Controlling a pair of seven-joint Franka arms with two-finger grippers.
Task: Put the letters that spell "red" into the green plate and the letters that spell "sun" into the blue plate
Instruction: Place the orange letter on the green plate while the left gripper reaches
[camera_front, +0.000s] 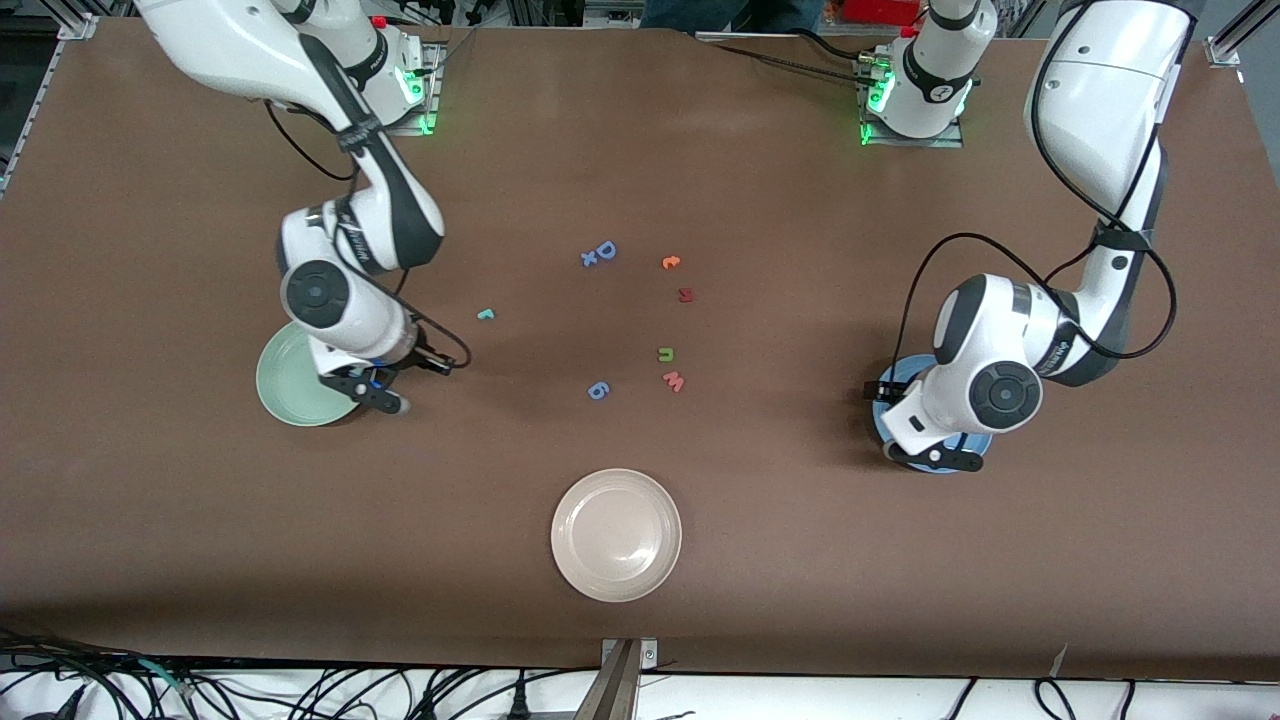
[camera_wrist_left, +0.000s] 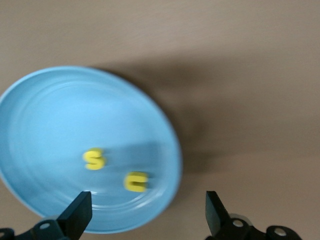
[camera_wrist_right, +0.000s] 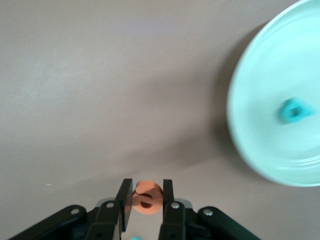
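Note:
My right gripper (camera_wrist_right: 147, 189) is shut on the orange "e" (camera_wrist_right: 148, 198), held up over the table just beside the green plate (camera_wrist_right: 260, 130). A teal "d" (camera_wrist_right: 295, 110) lies in that plate (camera_front: 283, 385). My left gripper (camera_wrist_left: 147, 202) hangs open and empty over the rim of the blue plate (camera_wrist_left: 45, 125), where a yellow "s" (camera_wrist_left: 94, 159) and a yellow "u" (camera_wrist_left: 135, 181) lie. The thin teal "r" (camera_front: 486, 314) and the olive "n" (camera_front: 665, 353) lie on the table between the plates. From the front, the left gripper (camera_front: 935, 455) hides most of the blue plate (camera_front: 893, 376).
Mid-table lie a blue "D" (camera_front: 605, 250) with a small "x" (camera_front: 589, 259), an orange letter (camera_front: 671, 262), a red letter (camera_front: 685, 295), a pink "w" (camera_front: 674, 380) and a blue "6" (camera_front: 598, 390). A beige plate (camera_front: 616, 535) sits nearest the front camera.

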